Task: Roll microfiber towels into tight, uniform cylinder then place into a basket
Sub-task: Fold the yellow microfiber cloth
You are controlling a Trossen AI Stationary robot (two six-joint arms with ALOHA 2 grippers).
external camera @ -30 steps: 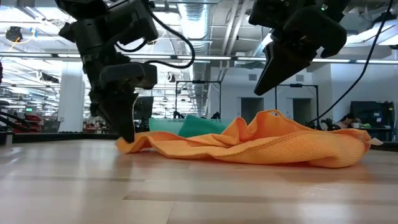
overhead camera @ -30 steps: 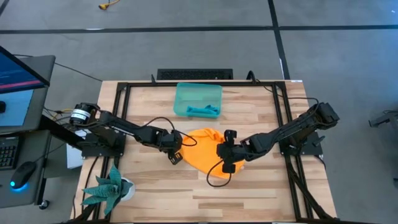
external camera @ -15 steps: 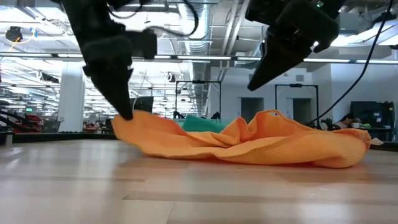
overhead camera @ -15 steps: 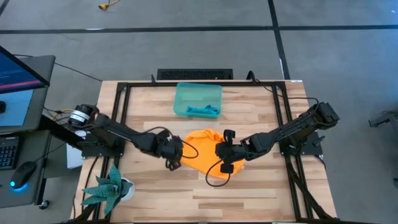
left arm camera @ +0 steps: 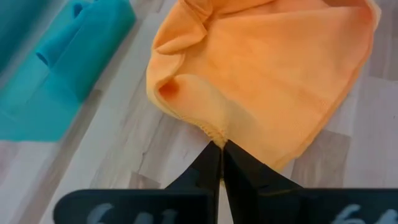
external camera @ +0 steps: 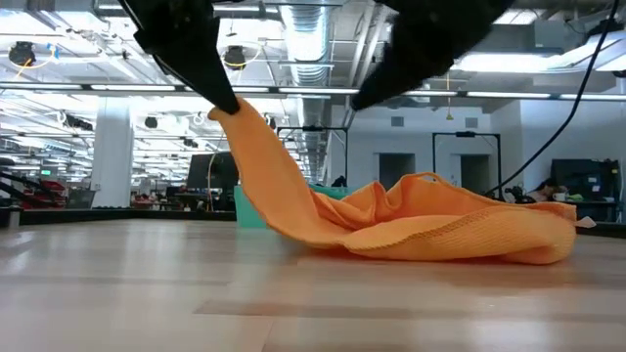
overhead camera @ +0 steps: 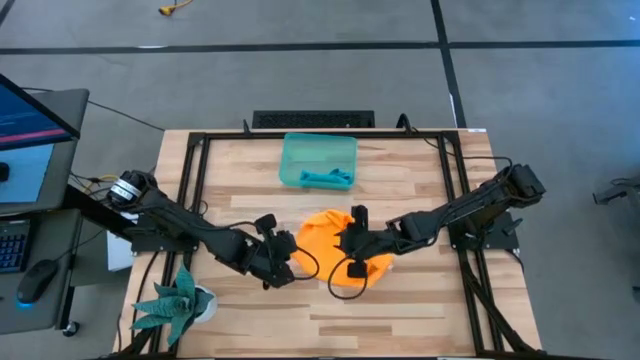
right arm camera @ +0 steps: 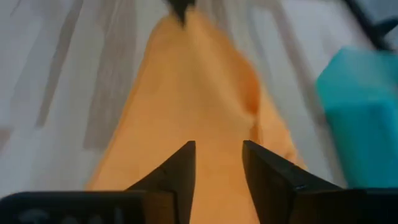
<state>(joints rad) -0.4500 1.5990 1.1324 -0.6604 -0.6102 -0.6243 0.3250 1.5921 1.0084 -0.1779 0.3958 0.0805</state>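
Observation:
The orange towel (overhead camera: 335, 245) lies crumpled mid-table, most of it resting on the wood (external camera: 460, 235). Its left end is raised. My left gripper (overhead camera: 287, 260) is shut on that end and stands above the table in the low view (external camera: 223, 106). My right gripper (overhead camera: 350, 238) is open and hovers over the towel's middle (right arm camera: 199, 106), touching nothing. The teal basket (overhead camera: 318, 160) stands at the far middle, and the teal-blue towel (overhead camera: 326, 179) lies inside it. My left gripper pinches the orange towel's hemmed edge (left arm camera: 214, 132) at its left end between its two fingers. The fingers come slanting down from the table's left and near side. That end is lifted clear and slopes down, slack, to the part of the towel that lies on the table (external camera: 323, 230).
A green spiky plant in a white pot (overhead camera: 178, 300) stands at the near left corner. Black frame rails (overhead camera: 195, 180) run along the table's left, right and far sides. Bare wood lies between the towel and the near edge.
My left gripper has gone up and toward the table's near edge, still shut on the orange towel's left end. That end has risen off the table, while the rest of the towel has stayed put. My right gripper has gone a little toward the table's left, over the towel.

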